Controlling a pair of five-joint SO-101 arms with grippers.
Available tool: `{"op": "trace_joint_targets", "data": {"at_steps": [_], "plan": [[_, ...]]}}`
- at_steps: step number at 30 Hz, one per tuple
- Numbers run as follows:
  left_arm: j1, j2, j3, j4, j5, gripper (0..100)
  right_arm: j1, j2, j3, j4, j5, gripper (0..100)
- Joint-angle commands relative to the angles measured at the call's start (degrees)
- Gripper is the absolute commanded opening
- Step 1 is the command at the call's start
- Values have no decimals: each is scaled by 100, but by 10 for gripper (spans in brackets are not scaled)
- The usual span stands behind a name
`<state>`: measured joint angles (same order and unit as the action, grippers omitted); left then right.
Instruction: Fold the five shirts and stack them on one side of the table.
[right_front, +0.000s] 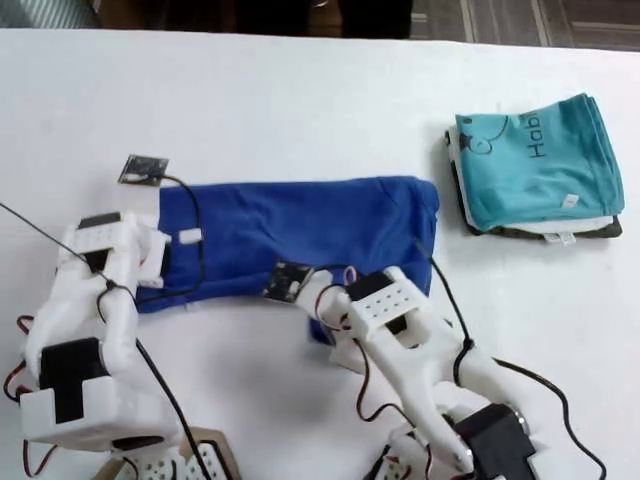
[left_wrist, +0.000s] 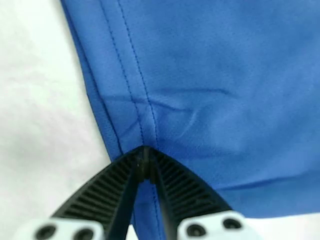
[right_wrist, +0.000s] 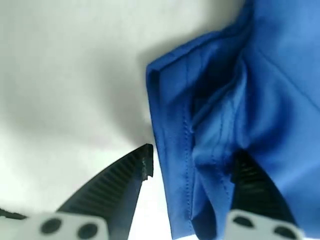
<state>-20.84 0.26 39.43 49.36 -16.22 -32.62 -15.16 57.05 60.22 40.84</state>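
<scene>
High view first: I see the blue shirt (right_front: 300, 230) lying across the middle of the table (right_front: 250, 100), folded into a long band. Close beside it, at the far right, sits the stack (right_front: 540, 230) of folded shirts, with a teal shirt (right_front: 535, 160) on top. My left arm is at the blue shirt's left end and my right arm at its near edge.

Left wrist view: the left gripper (left_wrist: 145, 155) is pinched tight on the blue shirt's stitched hem, with cloth showing between the jaws.

Right wrist view: the right gripper (right_wrist: 195, 167) is spread wide, one finger over bare table and the other over the cloth. The shirt's folded hem corner lies between them, unclamped.
</scene>
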Motion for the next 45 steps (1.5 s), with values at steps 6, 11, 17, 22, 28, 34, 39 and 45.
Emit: {"op": "trace_joint_targets", "data": {"at_steps": [6,11,17,22,28,34,39,45], "plan": [[-53,-141,-4,-158,0,27,-136,189,26,4,18,183],[-53,-141,-4,-158,0,27,-136,189,88,-4,18,34],[-53,-141,-4,-158,0,27,-136,163,79,4,26,19],[-53,-141,-4,-158,0,27,4,127,-53,84,53,19],[-53,-141,4,-158,0,27,409,127,-1257,1174,510,19],[-53,-141,4,-158,0,27,954,189,-2708,1560,914,19],[-53,-141,4,-158,0,27,1007,549,-3411,1525,1099,19],[-53,-141,4,-158,0,27,1015,1789,-4765,1525,1099,19]]}}
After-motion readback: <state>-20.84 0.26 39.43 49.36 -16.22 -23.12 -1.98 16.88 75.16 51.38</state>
